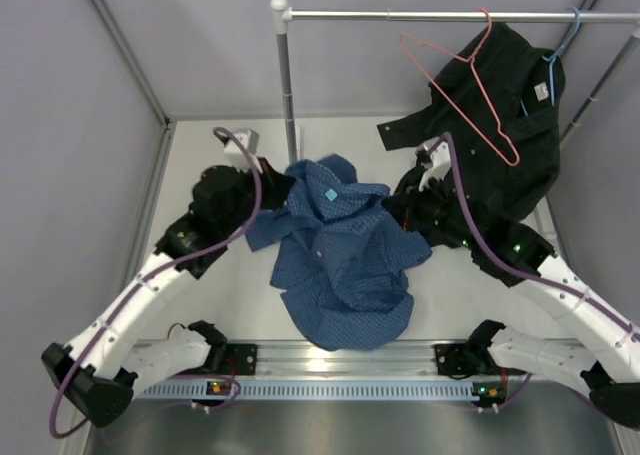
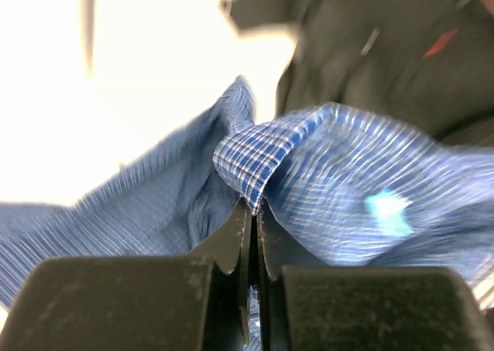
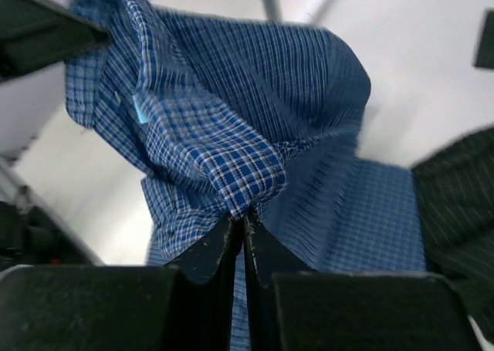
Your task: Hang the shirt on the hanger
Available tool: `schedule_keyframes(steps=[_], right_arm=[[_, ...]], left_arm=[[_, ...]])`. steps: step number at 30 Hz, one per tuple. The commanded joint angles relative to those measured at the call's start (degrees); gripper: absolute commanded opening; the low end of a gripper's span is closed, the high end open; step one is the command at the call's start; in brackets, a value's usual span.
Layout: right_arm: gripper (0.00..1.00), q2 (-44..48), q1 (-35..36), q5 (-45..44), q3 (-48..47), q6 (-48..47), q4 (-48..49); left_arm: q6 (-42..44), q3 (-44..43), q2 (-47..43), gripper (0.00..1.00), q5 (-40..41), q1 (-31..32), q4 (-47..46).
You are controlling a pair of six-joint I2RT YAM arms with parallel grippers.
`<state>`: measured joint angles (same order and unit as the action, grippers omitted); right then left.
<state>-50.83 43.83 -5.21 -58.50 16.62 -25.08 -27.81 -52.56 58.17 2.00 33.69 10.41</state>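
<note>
The blue checked shirt (image 1: 340,260) hangs between both grippers over the table, its lower part bunched on the surface. My left gripper (image 1: 282,188) is shut on the shirt's left collar edge (image 2: 251,166). My right gripper (image 1: 393,210) is shut on the shirt's right side (image 3: 243,177). A light blue label (image 1: 329,194) shows inside the collar. The pink-red wire hanger (image 1: 470,90) hangs on the rail at the back right, in front of the black shirt, apart from both grippers.
A black shirt (image 1: 505,125) hangs on a light blue hanger (image 1: 562,45) from the metal rail (image 1: 440,16). The rail's upright post (image 1: 286,85) stands behind the blue shirt. Grey walls close in left and right.
</note>
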Motion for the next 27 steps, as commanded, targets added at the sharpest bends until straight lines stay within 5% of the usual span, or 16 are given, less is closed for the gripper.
schedule_keyframes(steps=[1,8,13,16,21,27], right_arm=[[0.04,-3.8,-0.8,11.1,-11.7,1.6,4.1],[0.00,-9.5,-0.7,16.6,-35.5,6.7,4.1],[0.00,-9.2,-0.7,18.1,-42.0,9.3,4.3],[0.00,-5.8,-0.7,14.8,-35.0,10.5,5.2],[0.00,2.4,-0.7,3.2,-12.0,16.4,7.4],[0.00,5.0,-0.7,-4.0,13.1,25.0,13.6]], left_arm=[[6.5,-18.1,-6.0,0.00,6.2,0.1,7.9],[13.3,-52.7,0.7,0.00,-6.7,0.1,17.5],[13.2,-63.5,3.6,0.00,-13.1,0.0,18.4],[11.9,-55.3,3.0,0.00,-12.2,0.1,18.4],[7.7,-29.1,2.8,0.00,-8.1,0.4,18.0],[3.3,-8.4,6.4,0.00,-10.2,4.5,9.5]])
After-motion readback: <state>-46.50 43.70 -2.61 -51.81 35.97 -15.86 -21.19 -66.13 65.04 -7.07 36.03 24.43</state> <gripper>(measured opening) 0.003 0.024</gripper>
